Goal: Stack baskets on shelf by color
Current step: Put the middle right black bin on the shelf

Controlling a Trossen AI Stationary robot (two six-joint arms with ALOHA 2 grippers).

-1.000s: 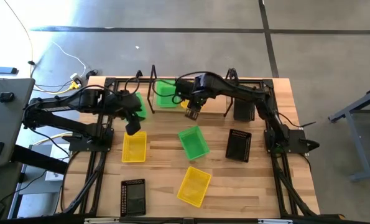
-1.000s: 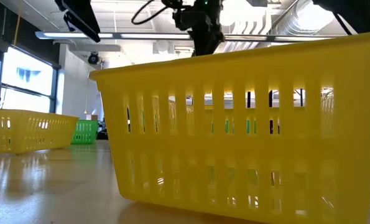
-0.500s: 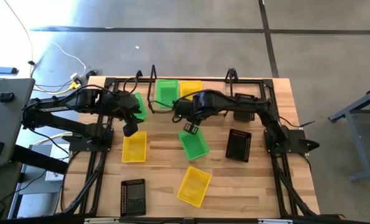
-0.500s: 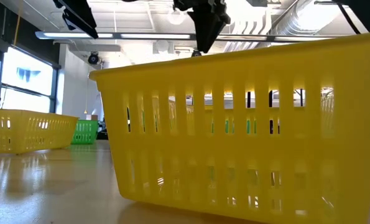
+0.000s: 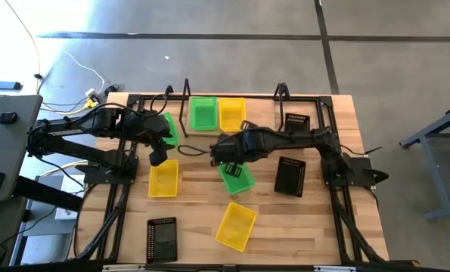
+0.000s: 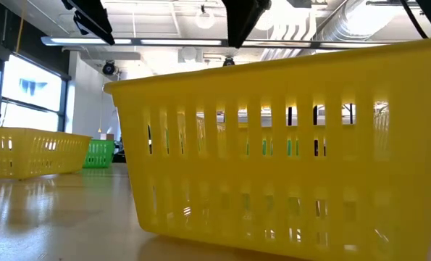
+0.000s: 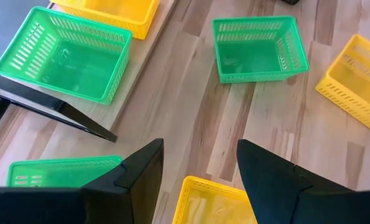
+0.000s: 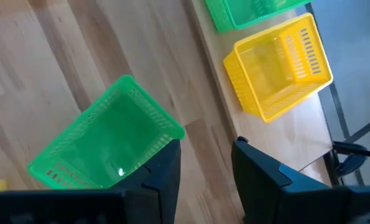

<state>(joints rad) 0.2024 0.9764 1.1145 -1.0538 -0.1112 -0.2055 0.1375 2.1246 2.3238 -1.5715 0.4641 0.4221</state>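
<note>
High view: right gripper (image 5: 230,157) at frame centre, hovering over the upper end of the loose green basket (image 5: 238,177), whose long axis runs from upper left to lower right. Much nearer than the left gripper (image 5: 159,155), parked at left above a yellow basket (image 5: 162,178). Shelf (image 5: 264,119) along the top, with a green (image 5: 203,113) and a yellow (image 5: 231,113) basket side by side on its left half.

Low view: nothing useful for the grasp; big yellow basket (image 6: 287,145) fills the frame, both arms dark shapes along the top edge.

Left wrist view: fingers (image 7: 138,177) well apart, holding nothing, a yellow rim below the gap; green basket in the upper middle, well clear.

Right wrist view: fingers (image 8: 163,168) parted, empty, touching nothing; green basket (image 8: 107,146) at lower left, its near corner just beside the left finger. Probably a move right and down onto the black tray next.
</note>
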